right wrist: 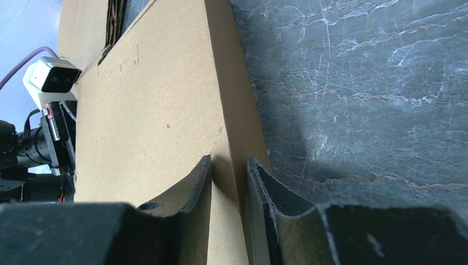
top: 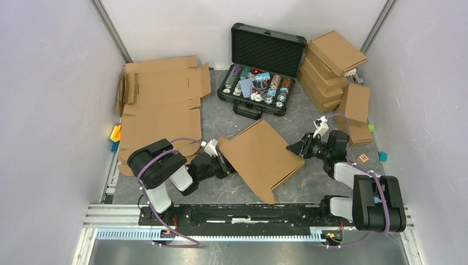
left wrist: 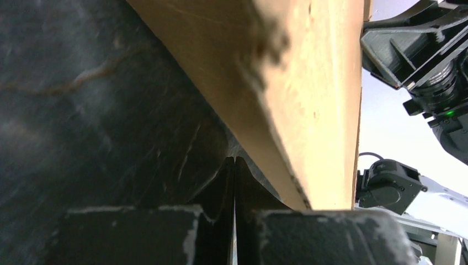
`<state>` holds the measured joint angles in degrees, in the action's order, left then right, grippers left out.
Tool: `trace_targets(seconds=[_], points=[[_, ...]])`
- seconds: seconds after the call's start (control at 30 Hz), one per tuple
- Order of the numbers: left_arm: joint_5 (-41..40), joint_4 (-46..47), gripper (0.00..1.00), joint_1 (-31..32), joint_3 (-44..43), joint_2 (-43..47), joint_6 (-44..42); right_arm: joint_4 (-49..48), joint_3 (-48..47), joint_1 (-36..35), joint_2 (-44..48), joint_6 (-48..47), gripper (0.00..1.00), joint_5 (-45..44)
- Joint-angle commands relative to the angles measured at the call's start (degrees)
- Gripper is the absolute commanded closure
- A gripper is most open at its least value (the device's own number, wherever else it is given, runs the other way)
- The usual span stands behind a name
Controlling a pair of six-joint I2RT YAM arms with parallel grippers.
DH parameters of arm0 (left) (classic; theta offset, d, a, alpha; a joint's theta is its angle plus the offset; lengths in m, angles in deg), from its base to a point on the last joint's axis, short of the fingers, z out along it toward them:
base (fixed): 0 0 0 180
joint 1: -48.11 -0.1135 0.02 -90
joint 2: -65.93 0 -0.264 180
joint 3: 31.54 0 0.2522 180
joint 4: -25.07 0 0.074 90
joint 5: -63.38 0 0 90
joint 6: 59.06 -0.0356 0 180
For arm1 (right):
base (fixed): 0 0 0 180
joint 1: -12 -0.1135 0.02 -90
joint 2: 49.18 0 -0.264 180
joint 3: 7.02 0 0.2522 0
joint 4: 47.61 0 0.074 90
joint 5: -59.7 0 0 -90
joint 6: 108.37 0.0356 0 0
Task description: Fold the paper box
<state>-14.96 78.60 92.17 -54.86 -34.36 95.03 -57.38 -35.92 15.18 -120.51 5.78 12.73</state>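
Top external: fixed, high, behind arm bases at table's near edge; looks down and forward over whole table [top: 218,124] to far edge. Left wrist: very near, low over table, faces right along paper box [top: 259,157] underside; right arm [left wrist: 430,66] beyond. Right wrist: near, faces left across box top; left arm [right wrist: 33,149] beyond. All views share box.

Dark marbled bench [top: 221,124]. Flat cardboard blanks [top: 163,105] laid far left; open black case [top: 269,49] set far centre; folded boxes [top: 331,66] stacked far right; paper box [top: 259,157] tilted at centre; small blocks [top: 362,159] scattered near right edge.
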Motion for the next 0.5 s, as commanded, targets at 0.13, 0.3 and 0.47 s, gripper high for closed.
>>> trace_targets(seconds=[0.13,0.3,0.47], points=[[-0.41,6.78,0.98,-0.02,-5.90,-3.39,1.31,6.13,1.59,0.69,-2.12,-4.80,0.68,-8.03],[0.12,3.49,0.98,-0.02,-8.97,-0.66,0.18,6.27,1.39,1.03,-2.18,-4.72,0.68,-8.13],[0.57,-1.77,0.98,-0.02,-12.41,2.66,-1.33,6.28,1.42,1.11,-1.78,-4.72,0.68,-7.67]])
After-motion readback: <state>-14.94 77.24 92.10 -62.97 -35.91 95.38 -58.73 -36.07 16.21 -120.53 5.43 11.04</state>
